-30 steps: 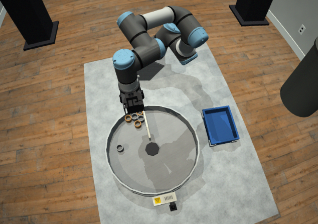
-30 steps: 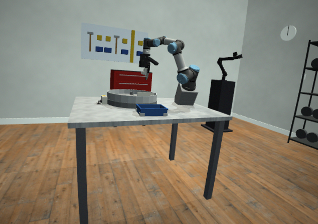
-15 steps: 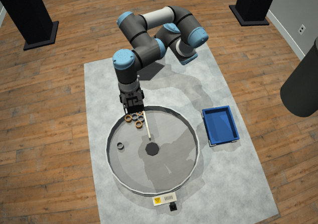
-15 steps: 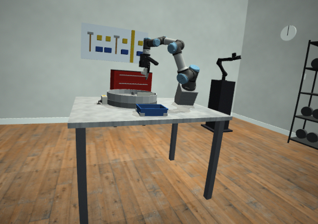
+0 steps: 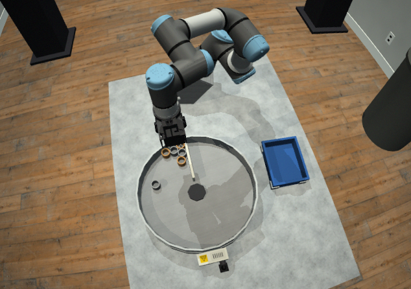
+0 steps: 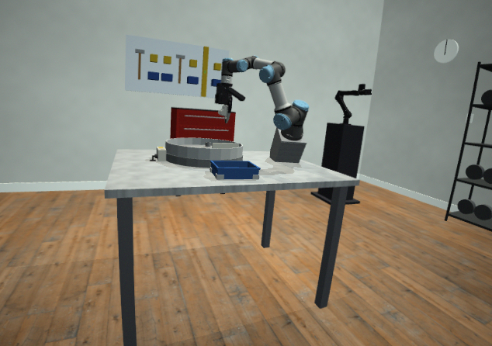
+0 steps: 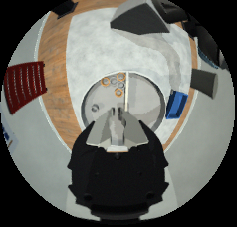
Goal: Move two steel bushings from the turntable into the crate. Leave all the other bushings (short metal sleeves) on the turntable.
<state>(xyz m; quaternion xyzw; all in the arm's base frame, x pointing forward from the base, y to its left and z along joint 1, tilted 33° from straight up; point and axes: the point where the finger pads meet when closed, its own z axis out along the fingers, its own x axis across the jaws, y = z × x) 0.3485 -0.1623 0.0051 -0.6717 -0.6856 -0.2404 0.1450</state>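
The grey turntable [image 5: 212, 219] [image 6: 188, 145] [image 7: 146, 107] carries a cluster of bushings at its far left edge. Two steel bushings [image 5: 174, 151] [image 5: 181, 151] [image 7: 114, 82] sit between orange ones [image 5: 164, 151] [image 5: 181, 161] [image 7: 118, 92]. A darker grey bushing [image 5: 154, 182] [image 7: 96, 106] lies alone near the left rim. The blue crate [image 5: 284, 162] [image 6: 234, 168] [image 7: 175, 105] stands empty to the right of the turntable. My gripper [image 5: 171, 143] [image 6: 225, 119] [image 7: 117, 108] is shut with nothing between its fingers. It hangs high above the cluster.
A thin white bar [image 5: 189, 161] runs from the turntable's far rim to near its black hub [image 5: 196, 192]. A small control box [image 5: 212, 256] sits at the turntable's front. A red tool chest [image 6: 202, 123] stands behind the table.
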